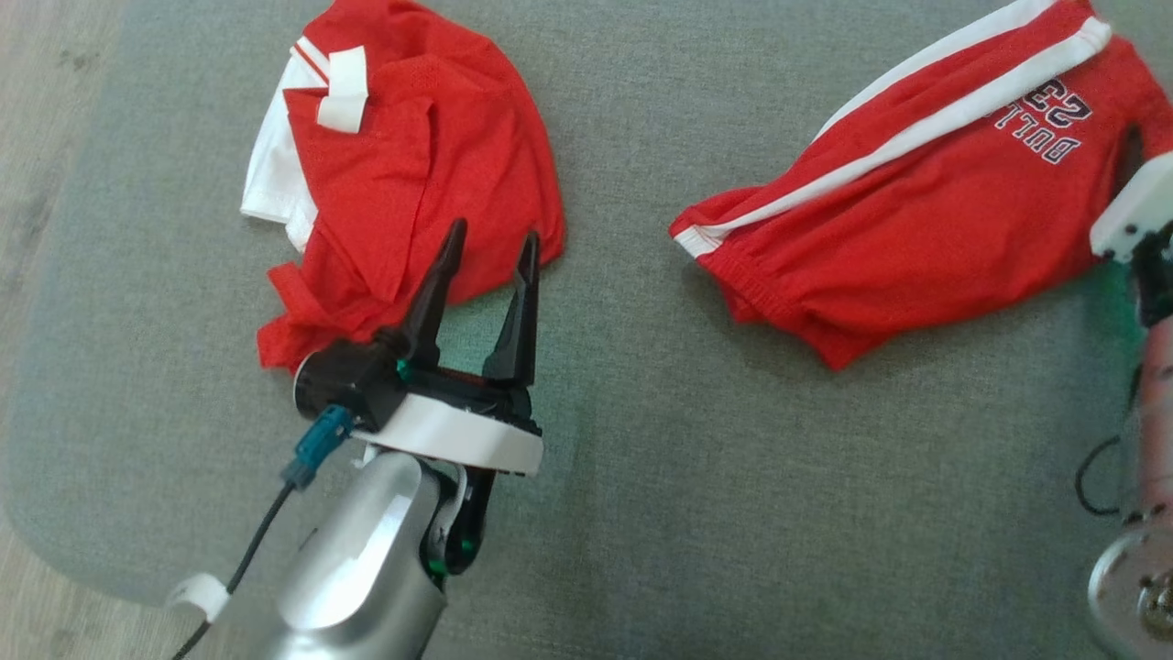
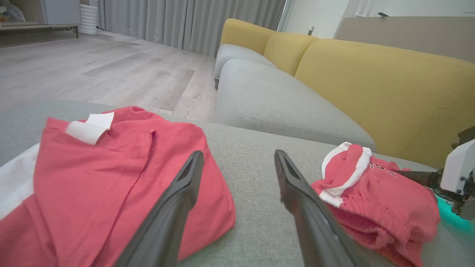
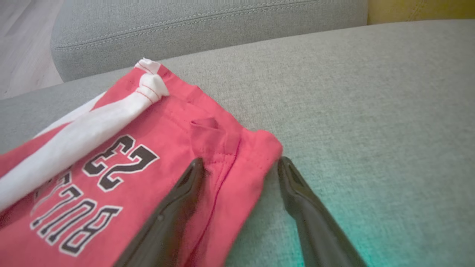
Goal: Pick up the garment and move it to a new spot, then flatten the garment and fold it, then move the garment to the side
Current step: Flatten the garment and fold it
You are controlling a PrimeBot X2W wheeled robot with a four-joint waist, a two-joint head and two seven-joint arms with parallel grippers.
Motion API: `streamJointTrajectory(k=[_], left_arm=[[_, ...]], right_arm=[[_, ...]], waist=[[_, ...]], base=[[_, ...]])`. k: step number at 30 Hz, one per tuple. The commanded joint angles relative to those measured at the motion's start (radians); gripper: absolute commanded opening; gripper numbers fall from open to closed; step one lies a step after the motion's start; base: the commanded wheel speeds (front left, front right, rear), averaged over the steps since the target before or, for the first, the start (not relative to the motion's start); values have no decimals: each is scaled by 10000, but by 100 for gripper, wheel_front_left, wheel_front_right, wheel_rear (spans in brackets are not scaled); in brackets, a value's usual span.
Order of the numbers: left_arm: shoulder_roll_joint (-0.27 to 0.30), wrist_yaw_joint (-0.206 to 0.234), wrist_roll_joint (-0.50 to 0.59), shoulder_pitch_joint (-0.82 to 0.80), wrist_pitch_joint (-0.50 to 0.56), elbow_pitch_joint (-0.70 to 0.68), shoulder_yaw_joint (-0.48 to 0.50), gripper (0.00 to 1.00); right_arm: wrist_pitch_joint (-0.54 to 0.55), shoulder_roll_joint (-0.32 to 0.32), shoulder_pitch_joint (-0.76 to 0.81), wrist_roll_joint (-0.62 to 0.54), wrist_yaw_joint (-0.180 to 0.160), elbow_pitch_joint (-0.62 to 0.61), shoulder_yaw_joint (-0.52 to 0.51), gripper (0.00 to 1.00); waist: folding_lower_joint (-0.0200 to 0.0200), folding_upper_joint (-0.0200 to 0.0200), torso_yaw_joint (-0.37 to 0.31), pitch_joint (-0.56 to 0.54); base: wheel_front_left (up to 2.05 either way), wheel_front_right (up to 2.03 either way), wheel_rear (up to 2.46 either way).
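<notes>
Shorts [image 1: 916, 202], red with white stripes, lie bunched at the right of the grey cushion [image 1: 641, 458], one corner between the spread, empty fingers of the right gripper [image 3: 241, 163]. Left gripper [image 1: 493, 234], equally spread, hovers by a red shirt [image 1: 431, 156]. A shallow pinch could catch one layer and slip.
</notes>
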Motion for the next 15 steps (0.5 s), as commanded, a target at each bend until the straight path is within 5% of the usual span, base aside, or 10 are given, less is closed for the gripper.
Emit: streamJointTrajectory(k=[1, 10, 11, 12, 15], left_arm=[[47, -63, 53, -367, -93, -318, 425, 100], [-82, -227, 254, -519, -93, -306, 542, 100], [-92, -241, 261, -525, -93, -298, 539, 100], [-100, -254, 270, -530, -93, -284, 538, 100], [-112, -267, 292, -506, -93, -242, 567, 100]], right_arm=[[-24, 67, -451, -103, -9, -62, 83, 100], [-406, -147, -1367, -174, -9, 1499, 505, 98], [-441, -205, -1452, -162, -9, 1635, 580, 18], [-565, -281, -1536, -149, -9, 1712, 645, 0], [-864, -376, -1642, -63, -9, 1828, 669, 0]], waist=[[-1, 0, 3, 55], [-1, 0, -24, 306], [-1, 0, -34, 323], [-1, 0, -47, 327], [-1, 0, -108, 248]], base=[[0, 0, 0], [0, 0, 0], [0, 0, 0], [0, 0, 0], [0, 0, 0]])
